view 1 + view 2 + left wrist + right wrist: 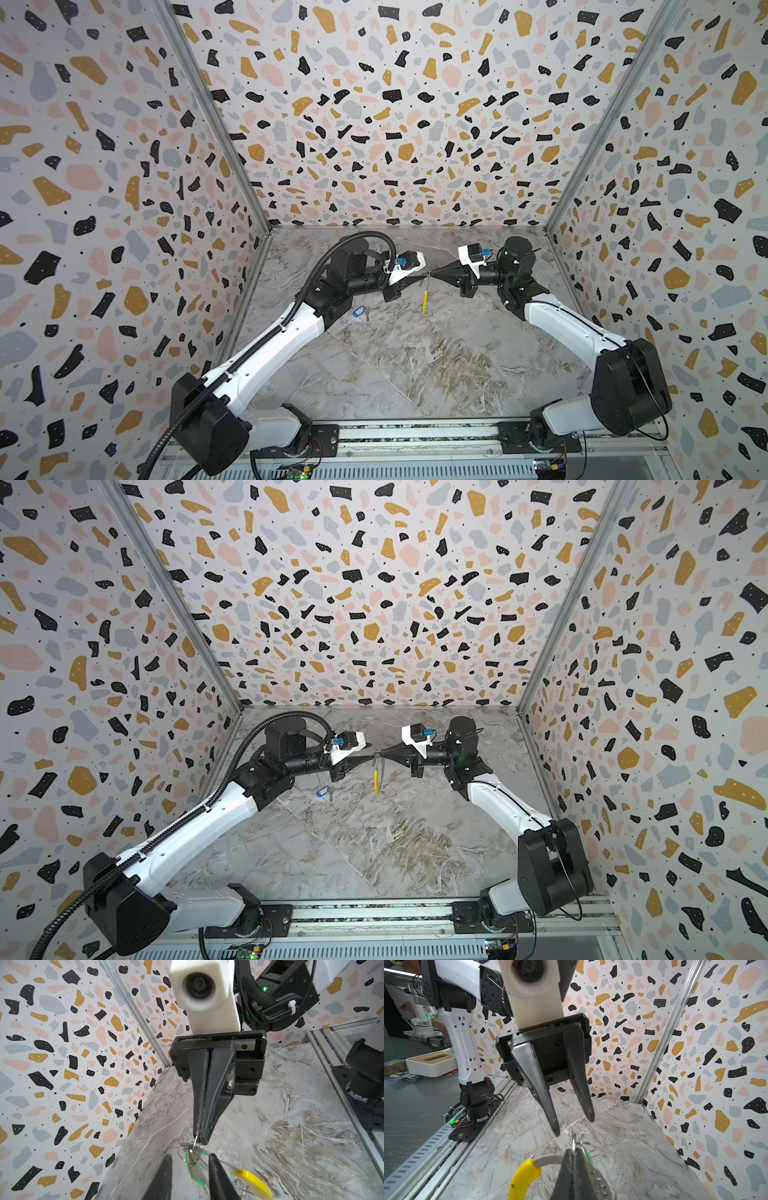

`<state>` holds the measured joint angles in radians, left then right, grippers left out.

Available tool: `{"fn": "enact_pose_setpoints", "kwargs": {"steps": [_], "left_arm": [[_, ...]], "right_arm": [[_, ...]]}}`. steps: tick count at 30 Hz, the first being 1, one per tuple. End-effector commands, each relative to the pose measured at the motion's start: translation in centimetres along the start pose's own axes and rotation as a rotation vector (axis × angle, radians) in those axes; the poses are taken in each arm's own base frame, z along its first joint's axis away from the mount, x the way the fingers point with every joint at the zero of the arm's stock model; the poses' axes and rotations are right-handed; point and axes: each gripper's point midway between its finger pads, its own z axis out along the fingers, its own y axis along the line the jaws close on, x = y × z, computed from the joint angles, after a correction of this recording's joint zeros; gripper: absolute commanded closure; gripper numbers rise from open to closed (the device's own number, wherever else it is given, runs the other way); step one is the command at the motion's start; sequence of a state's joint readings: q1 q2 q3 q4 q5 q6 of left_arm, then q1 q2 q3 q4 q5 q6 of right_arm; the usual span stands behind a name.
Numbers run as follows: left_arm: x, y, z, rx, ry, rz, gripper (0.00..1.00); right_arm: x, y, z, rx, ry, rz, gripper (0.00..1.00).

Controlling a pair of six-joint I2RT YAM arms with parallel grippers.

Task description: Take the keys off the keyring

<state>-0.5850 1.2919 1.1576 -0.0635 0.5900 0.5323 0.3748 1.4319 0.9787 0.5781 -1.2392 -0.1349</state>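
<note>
As right gripper pinches keyring, pointing horizontally

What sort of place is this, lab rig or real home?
Likely a lab robot cell: terrazzo-print wall panels in aluminium framing, marble-print tabletop, left arm and right arm bolted to a front rail.

A loose key lies on the table, left of the keyring.

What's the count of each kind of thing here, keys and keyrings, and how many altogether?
keys: 2, the blue-tagged key lying on the table and the green-tagged key hanging in the air
keyring: 1, with a yellow sleeve
total: 3
</note>
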Motion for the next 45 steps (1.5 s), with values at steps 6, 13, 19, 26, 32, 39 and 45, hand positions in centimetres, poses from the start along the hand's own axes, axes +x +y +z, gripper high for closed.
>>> {"fn": "enact_pose_setpoints", "kwargs": {"steps": [6, 13, 19, 26, 32, 39, 45], "left_arm": [[1.1, 0.2, 0.5, -0.051, 0.005, -0.049, 0.56], [2.7, 0.8, 1.3, -0.099, 0.012, -0.142, 0.59], [1.7, 0.3, 1.7, -0.055, -0.056, -0.147, 0.65], [1.5, -0.6, 2.2, 0.009, -0.080, -0.149, 0.82], [2.1, -0.8, 2.5, 0.028, -0.055, -0.159, 0.95], [3.3, -0.9, 2.3, 0.021, 0.023, -0.139, 1.00], [3.7, -1.1, 2.6, 0.031, 0.060, -0.133, 0.79]], "right_arm": [[-2.1, 0.4, -0.5, -0.005, -0.033, -0.057, 1.00], [-2.1, 0.7, -0.5, -0.013, -0.034, -0.057, 1.00], [-2.1, 0.7, -0.6, -0.001, -0.033, -0.060, 1.00], [-2.9, 0.4, -0.8, 0.022, -0.054, -0.074, 1.00], [-3.4, 0.3, -1.2, 0.040, -0.075, -0.081, 1.00], [-4.3, -0.2, -2.3, 0.086, -0.111, -0.097, 1.00], [-4.0, -0.3, -2.3, 0.075, -0.117, -0.075, 1.00]]}}
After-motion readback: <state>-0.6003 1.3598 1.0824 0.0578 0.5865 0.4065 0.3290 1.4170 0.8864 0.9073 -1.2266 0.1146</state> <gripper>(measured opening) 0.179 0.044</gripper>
